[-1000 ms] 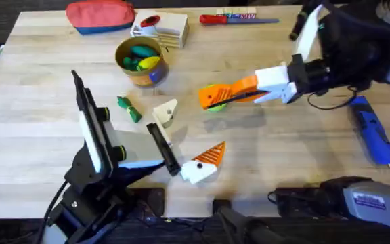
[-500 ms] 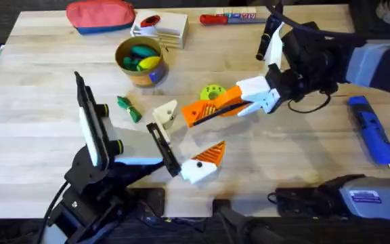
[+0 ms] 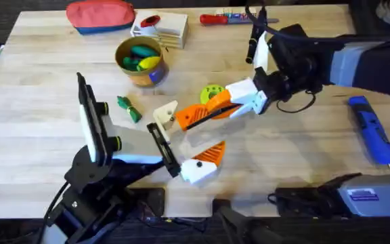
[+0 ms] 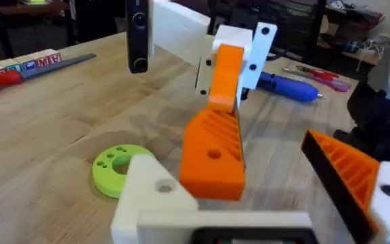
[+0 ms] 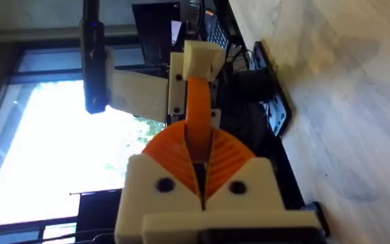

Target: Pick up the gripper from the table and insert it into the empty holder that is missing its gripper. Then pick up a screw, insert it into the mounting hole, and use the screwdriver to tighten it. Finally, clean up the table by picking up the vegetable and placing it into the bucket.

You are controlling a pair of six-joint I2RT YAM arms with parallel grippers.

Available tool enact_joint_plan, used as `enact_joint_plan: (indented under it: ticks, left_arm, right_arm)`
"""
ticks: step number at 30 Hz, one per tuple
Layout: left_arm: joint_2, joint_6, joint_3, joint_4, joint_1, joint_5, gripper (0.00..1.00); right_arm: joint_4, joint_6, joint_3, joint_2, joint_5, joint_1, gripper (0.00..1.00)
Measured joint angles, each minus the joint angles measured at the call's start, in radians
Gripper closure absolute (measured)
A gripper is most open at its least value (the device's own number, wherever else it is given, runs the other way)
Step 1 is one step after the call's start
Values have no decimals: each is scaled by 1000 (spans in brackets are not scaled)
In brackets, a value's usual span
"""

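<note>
Right hand [image 3: 198,116] now farther left, gripper [image 3: 193,116] half-hidden between its pads.

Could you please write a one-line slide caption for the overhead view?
Right gripper, shut on an orange gripper tip, brings it to the left arm's empty white holder beside the green disc.

The blue pen-shaped powered screwdriver [image 4: 288,85], at two o'clock in the left wrist view, is partly hidden behind the right gripper. The red-handled file [image 3: 225,18], at twelve o'clock overhead, is partly covered by the arm.
</note>
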Motion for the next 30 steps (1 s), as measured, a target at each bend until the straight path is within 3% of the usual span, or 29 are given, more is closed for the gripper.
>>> enact_joint_plan:
  ticks: [11, 15, 30]
  left_arm:
    - [0, -3, 0, -1, 2, -25, 49]
    - [0, -11, 0, -3, 10, -56, 48]
    - [0, -13, 0, -3, 10, -48, 49]
  right_arm:
    - [210, 214, -1, 7, 9, 26, 997]
    - [237, 285, -1, 33, 23, 48, 997]
    - [319, 413, -1, 75, 47, 84, 997]
